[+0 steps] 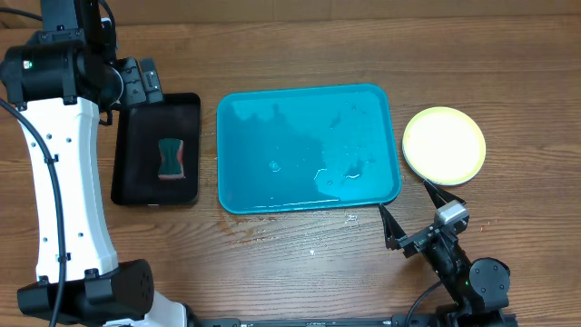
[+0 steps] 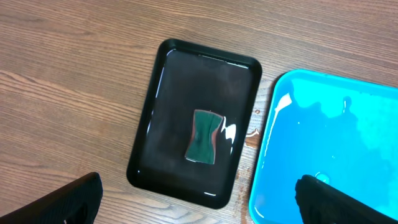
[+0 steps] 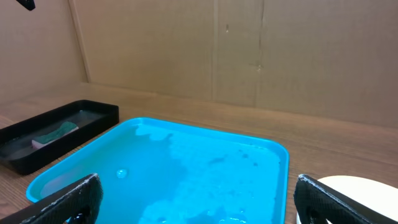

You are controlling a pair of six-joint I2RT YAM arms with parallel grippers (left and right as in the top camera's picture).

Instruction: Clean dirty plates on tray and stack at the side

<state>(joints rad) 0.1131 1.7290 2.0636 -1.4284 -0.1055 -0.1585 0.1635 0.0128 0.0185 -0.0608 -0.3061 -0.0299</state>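
The teal tray [image 1: 272, 136] lies mid-table, wet, with only water film and droplets on it; it also fills the right wrist view [image 3: 205, 162] and the right edge of the left wrist view [image 2: 336, 137]. The plates [image 1: 444, 145] sit stacked on the table right of the tray, a white face on top with a yellow-green rim showing beneath; a sliver of them [image 3: 364, 186] shows in the right wrist view. My right gripper [image 1: 404, 196] hovers open at the tray's near right corner, holding nothing. My left gripper [image 1: 136, 84] is open above the black tray's far end, holding nothing.
A smaller black tray [image 1: 127, 154] left of the teal one holds shallow water and a green-and-red sponge [image 1: 171, 159], which also shows from the left wrist [image 2: 204, 137]. A few water drops [image 1: 349, 218] lie on the wood in front of the teal tray. A brown wall stands behind.
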